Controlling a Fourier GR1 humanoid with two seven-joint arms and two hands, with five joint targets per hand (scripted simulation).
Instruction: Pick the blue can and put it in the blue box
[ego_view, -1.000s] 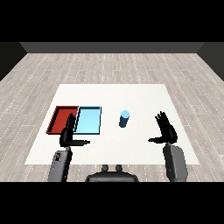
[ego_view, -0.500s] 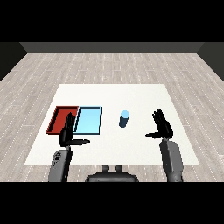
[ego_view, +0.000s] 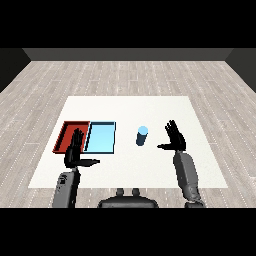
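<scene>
I see both hands, right hand (ego_view: 175, 139) & left hand (ego_view: 76, 152), fingers straight, holding nothing; smooth cylindrical blue can (ego_view: 142, 135) upright beside flat rectangular light blue tray (ego_view: 101, 149).

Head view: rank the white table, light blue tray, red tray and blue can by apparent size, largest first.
1. White table
2. Light blue tray and red tray: look about alike; the left hand overlaps the red one
3. Blue can
</scene>
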